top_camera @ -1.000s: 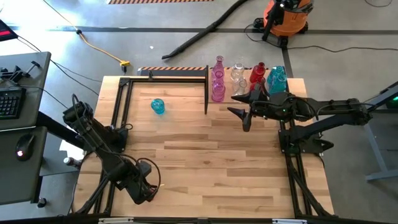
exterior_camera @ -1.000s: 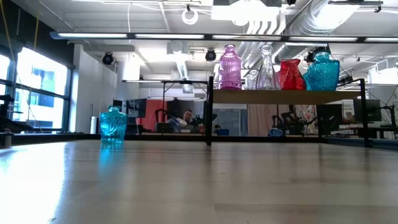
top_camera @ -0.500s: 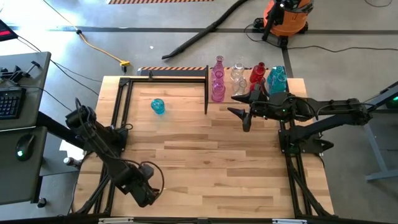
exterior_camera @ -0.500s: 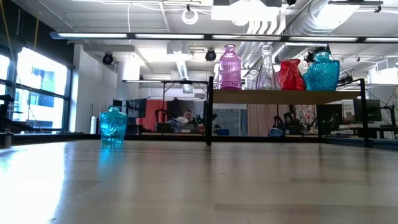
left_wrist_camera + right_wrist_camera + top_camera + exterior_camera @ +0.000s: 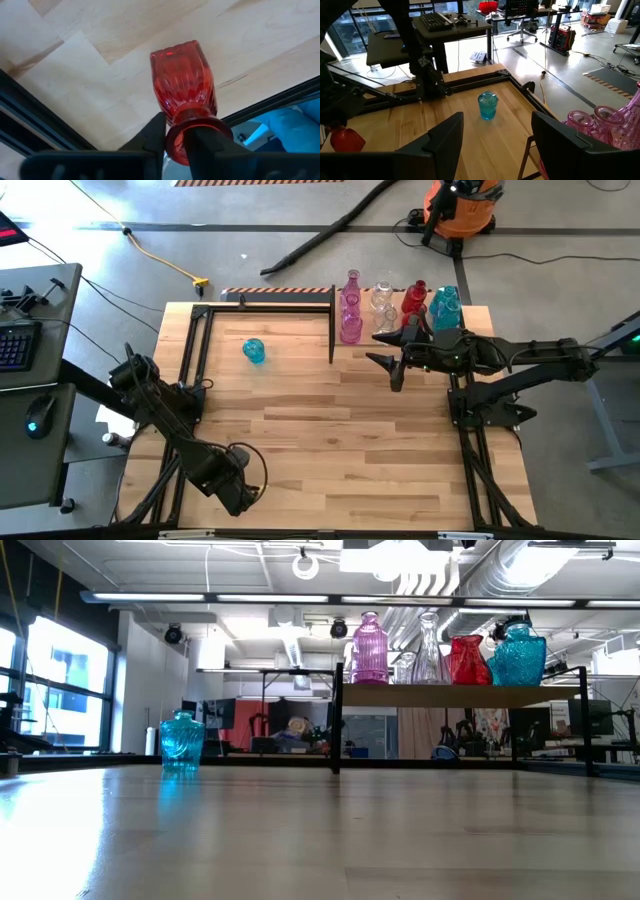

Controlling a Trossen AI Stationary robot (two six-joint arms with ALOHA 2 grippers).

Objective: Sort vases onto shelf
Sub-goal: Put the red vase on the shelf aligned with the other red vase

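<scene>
Shelf (image 5: 440, 695): raised light-wood platform on black posts, far right of surface. On it, upright: pink vase (image 5: 369, 648), clear vase (image 5: 428, 648), red vase (image 5: 466, 660), teal vase (image 5: 517, 656). Teal jar (image 5: 254, 351): upright, alone on surface, left of shelf. Ribbed red vase (image 5: 184, 90): one side of rim between left tool's fingers.

In the left wrist view the red vase (image 5: 183, 95) has its mouth in view, with one of the left gripper's (image 5: 175, 142) fingers (image 5: 152, 137) inside it and the other outside. In the high view that vase cannot be made out. Pink vases (image 5: 610, 122) are cut off at the right wrist view's right edge.
</scene>
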